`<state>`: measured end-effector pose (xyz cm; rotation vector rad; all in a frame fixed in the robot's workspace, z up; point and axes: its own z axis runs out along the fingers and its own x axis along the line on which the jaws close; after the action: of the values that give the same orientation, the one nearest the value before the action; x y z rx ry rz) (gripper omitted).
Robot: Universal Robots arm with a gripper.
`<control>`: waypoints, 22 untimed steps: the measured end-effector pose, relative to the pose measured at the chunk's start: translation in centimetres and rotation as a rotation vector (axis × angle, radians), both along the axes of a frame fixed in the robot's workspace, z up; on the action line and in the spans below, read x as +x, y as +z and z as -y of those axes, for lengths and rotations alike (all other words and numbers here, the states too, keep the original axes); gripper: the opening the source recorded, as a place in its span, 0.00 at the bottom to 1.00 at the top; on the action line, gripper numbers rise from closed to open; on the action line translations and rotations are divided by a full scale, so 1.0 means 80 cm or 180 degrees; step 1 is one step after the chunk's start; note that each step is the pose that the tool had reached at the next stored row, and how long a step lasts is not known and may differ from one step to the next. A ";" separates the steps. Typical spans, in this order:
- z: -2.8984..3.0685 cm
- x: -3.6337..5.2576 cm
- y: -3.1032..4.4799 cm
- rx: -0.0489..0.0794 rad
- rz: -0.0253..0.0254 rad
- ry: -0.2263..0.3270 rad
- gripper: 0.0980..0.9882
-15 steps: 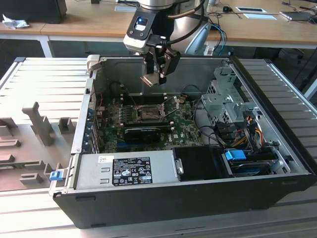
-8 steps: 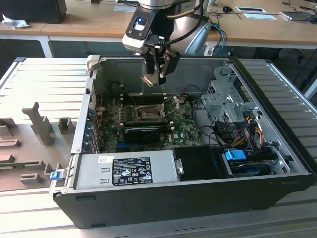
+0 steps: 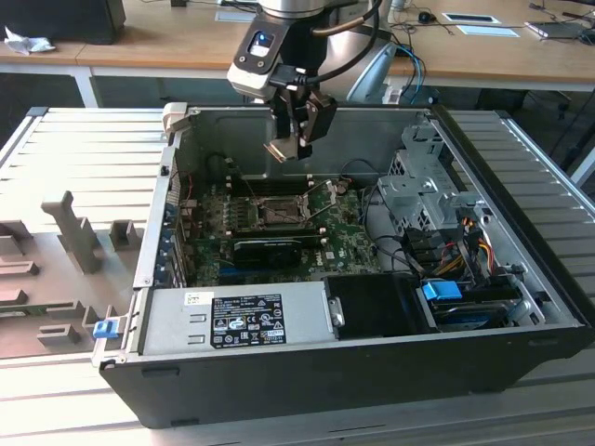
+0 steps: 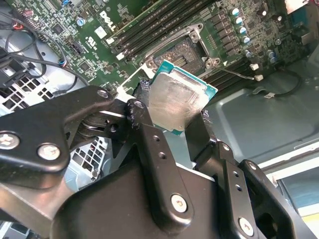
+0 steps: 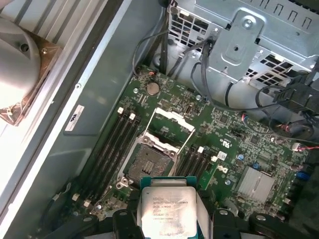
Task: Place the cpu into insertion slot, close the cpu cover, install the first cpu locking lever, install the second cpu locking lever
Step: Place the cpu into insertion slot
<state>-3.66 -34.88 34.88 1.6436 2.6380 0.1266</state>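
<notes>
Gripper (image 3: pixel 296 139) hangs above the open computer case (image 3: pixel 307 372), its fingers (image 4: pixel 152 139) clamped on two opposite edges of the cpu (image 4: pixel 177 102), whose silvery face is tilted. The cpu is in the air, well clear of the motherboard (image 5: pixel 239 149). Beneath it the insertion slot (image 5: pixel 148 162) lies bare, with the cpu cover (image 5: pixel 172 124) swung open beside it.

cpu (image 5: pixel 167 211) with a dull silvery brushed-metal face, claw (image 4: pixel 173 113) of matt black metal with shiny screw heads, glossy green motherboard (image 5: pixel 229 144), insertion slot (image 5: pixel 149 162) rimmed in bright metal, perforated bare-steel drive cage (image 5: pixel 259 45), matt grey case wall (image 3: pixel 372 139)
</notes>
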 end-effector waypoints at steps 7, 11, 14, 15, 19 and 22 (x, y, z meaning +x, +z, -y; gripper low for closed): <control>0.0000 0.000 -0.0002 0.0000 0.0000 -0.0103 0.48; 0.0000 0.000 -0.0002 0.0000 0.0000 -0.0161 0.48; 0.0000 0.000 -0.0004 0.0000 0.0000 -0.0248 0.48; 0.0000 0.000 -0.0006 0.0000 0.0000 -0.0298 0.48; 0.0000 0.000 -0.0018 0.0000 0.0000 -0.0576 0.48; 0.0000 0.000 -0.0029 0.0000 0.0000 -0.0787 0.48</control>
<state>-3.66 -34.88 34.65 1.9503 2.4079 0.1194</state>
